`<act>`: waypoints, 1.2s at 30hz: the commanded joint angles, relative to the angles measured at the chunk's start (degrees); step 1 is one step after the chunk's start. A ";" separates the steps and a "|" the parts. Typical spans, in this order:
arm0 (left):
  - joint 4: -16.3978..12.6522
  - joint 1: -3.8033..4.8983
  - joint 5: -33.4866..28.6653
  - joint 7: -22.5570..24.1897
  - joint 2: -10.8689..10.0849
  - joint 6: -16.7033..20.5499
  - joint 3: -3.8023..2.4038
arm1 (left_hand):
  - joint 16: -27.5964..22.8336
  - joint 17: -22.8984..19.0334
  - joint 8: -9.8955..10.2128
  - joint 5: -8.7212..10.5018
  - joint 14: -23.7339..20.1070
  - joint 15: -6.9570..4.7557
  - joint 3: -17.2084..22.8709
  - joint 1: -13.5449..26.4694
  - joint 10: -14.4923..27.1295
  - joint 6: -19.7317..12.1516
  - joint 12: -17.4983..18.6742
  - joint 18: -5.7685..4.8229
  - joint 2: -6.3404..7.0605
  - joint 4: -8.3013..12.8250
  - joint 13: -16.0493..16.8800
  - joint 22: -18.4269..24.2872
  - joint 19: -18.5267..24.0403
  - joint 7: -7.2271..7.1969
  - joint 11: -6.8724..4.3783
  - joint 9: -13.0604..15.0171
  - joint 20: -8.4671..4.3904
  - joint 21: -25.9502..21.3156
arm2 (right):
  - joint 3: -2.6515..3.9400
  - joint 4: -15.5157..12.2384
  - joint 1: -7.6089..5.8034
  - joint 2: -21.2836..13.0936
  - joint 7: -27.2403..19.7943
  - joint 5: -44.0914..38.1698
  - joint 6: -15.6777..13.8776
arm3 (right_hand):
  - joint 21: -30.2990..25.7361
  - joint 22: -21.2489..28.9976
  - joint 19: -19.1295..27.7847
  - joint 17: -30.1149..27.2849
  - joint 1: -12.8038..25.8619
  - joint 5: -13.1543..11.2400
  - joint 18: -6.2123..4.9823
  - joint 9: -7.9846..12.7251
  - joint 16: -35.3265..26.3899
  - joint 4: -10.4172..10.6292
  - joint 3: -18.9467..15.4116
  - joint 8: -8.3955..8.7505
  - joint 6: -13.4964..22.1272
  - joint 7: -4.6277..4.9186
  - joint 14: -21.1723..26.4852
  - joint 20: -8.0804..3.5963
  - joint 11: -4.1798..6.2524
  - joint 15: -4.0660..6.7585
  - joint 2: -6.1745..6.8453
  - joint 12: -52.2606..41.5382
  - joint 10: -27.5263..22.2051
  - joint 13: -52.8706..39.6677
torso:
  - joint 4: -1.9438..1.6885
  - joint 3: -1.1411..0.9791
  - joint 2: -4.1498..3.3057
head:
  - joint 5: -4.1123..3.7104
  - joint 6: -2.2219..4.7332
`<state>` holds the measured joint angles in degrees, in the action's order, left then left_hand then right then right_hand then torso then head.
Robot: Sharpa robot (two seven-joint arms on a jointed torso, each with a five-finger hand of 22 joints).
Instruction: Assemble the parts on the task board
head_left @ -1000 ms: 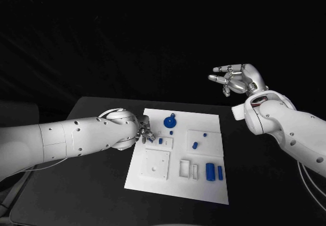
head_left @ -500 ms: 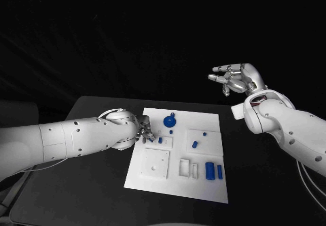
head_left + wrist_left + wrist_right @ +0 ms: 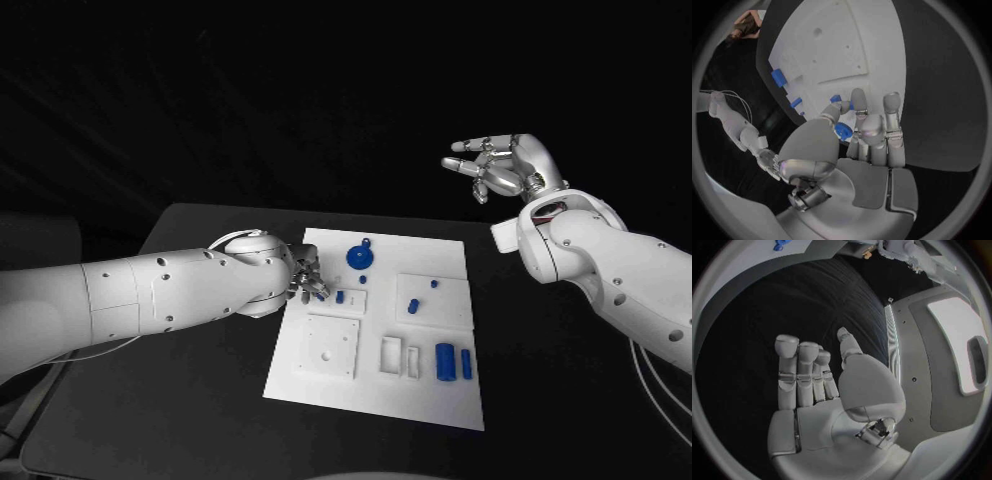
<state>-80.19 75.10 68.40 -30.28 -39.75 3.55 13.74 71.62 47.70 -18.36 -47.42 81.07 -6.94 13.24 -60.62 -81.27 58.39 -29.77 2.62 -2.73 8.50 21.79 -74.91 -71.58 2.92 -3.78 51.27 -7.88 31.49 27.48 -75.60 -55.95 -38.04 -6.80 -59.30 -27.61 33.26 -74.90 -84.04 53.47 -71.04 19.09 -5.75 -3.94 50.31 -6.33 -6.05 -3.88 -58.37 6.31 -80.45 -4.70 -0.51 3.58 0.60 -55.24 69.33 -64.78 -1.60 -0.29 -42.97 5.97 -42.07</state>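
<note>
the left hand [image 3: 303, 280] rests at the task board's [image 3: 378, 385] left edge, fingers down by a small blue part [image 3: 340, 297]. the right hand [image 3: 505, 167] is raised well above the table, fingers apart.

**A robot test lab, dark and bare**

This looks like a robotics lab set up for bench trials. A black bench [image 3: 173, 400] fills the lower half of the head view, with blackness behind it across the whole upper frame. At its middle lies a white task board [image 3: 378, 385] with cut recesses and small blue parts [image 3: 446, 361]. Two white robot arms [image 3: 144, 290] reach in from the left and right edges.
</note>
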 commanded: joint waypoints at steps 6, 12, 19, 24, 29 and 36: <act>-0.37 -0.06 1.16 0.74 -0.07 -1.59 0.00 | -0.32 0.04 -0.15 -0.06 0.29 0.15 6.63 -0.27 -0.15 2.28 0.31 0.59 -0.35 6.81 0.06 -1.03 -0.34 -2.18 -0.10 -0.06 0.11 -0.20 | 0.03 0.04 0.00 0.00 -0.21 -0.16 0.91 | 0.16 -2.11 -2.83 0.05 0.37 0.26 -0.95 0.07 0.33 -0.10 0.32 0.27 -0.42 -0.08 -0.21 0.02 0.15 0.08 -0.43 -0.20 0.26 -0.07 | -0.02 0.00 0.01 | -0.02 -0.12; -0.43 -0.06 1.37 0.49 -0.23 -1.69 0.00 | -0.32 0.04 -0.15 -0.06 0.29 0.15 6.63 -0.27 -0.15 2.28 0.31 0.59 -0.35 6.81 0.06 -1.03 -0.34 -2.18 -0.10 -0.06 0.11 -0.20 | 0.03 0.08 0.00 0.00 -0.21 -0.16 0.96 | 0.16 -2.11 -2.83 0.05 0.37 0.26 -0.95 0.07 0.33 -0.10 0.32 0.27 -0.42 -0.08 -0.21 0.02 0.15 0.08 -0.43 -0.20 0.26 -0.07 | -0.02 0.00 0.01 | -0.02 -0.18; -0.49 -0.06 1.41 0.38 -0.31 -1.70 0.00 | -0.34 0.04 -0.13 -0.07 0.29 0.15 6.59 -0.35 -0.17 2.32 0.34 0.62 -0.29 6.71 0.08 -1.04 -0.40 -2.19 -0.10 -0.15 0.13 -0.20 | 0.03 0.15 0.00 0.03 -0.21 -0.16 1.04 | 0.16 -2.11 -2.83 0.05 0.37 0.26 -0.95 0.07 0.33 -0.10 0.32 0.27 -0.42 -0.08 -0.21 0.02 0.15 0.08 -0.43 -0.20 0.26 -0.07 | -0.01 -0.01 -0.01 | -0.01 -0.22; -0.46 -0.06 1.22 0.38 -0.26 -1.51 0.00 | -0.33 0.08 -0.17 -0.03 0.31 0.15 6.57 -0.30 -0.23 2.35 0.33 0.62 -0.29 6.64 0.08 -1.03 -0.41 -2.21 -0.11 -0.14 0.13 -0.22 | 0.03 0.17 0.00 0.06 -0.21 -0.16 1.08 | 0.16 -2.11 -2.83 0.05 0.37 0.26 -0.95 0.07 0.33 -0.10 0.32 0.27 -0.42 -0.08 -0.21 0.02 0.15 0.08 -0.43 -0.20 0.26 -0.07 | 0.01 -0.03 0.01 | -0.04 -0.22; -0.36 -0.07 0.96 0.44 -0.14 -1.44 0.00 | -0.29 0.20 -0.22 0.43 0.36 0.15 6.45 -0.22 -0.34 2.36 0.34 0.60 -0.24 6.53 0.07 -1.00 -0.46 -2.26 -0.11 -0.12 0.14 -0.28 | 0.03 0.19 0.00 0.04 -0.19 -0.16 1.09 | 0.26 -2.08 -2.83 0.09 0.40 0.37 -0.94 0.07 0.34 -0.11 0.30 0.28 -0.46 -0.09 -0.27 0.00 0.17 0.10 -0.50 -0.23 0.32 -0.09 | 0.01 -0.02 0.01 | -0.09 -0.18; -0.21 -0.11 0.63 0.54 0.20 -1.75 0.00 | -0.29 0.27 -0.42 1.05 0.38 0.16 6.14 -0.01 -0.49 2.45 0.39 0.54 -0.21 6.15 0.05 -0.96 -0.52 -2.40 -0.10 0.01 0.18 -0.47 | 0.03 0.20 0.00 0.03 -0.18 -0.16 1.14 | 0.26 -2.07 -2.82 0.07 0.38 0.49 -0.94 0.07 0.30 -0.14 0.33 0.27 -0.47 -0.09 -0.25 -0.01 0.17 0.10 -0.51 -0.19 0.30 -0.06 | 0.03 -0.06 -0.03 | -0.12 -0.24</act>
<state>-80.30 75.08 69.34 -30.21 -39.77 2.72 13.73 71.62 47.93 -18.43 -46.51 81.05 -6.91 13.17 -60.69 -81.31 58.39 -29.55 2.62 -2.80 8.58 21.77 -74.90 -71.78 2.92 -3.79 51.27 -7.67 31.26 27.47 -75.37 -55.94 -38.05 -6.73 -59.30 -27.26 33.26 -74.91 -84.04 53.51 -70.80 19.39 -5.73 -3.94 50.31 -6.33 -6.05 -3.88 -58.37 6.30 -80.45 -4.70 -0.51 3.58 0.36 -55.21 69.33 -64.79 -1.60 -0.33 -42.97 5.86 -42.29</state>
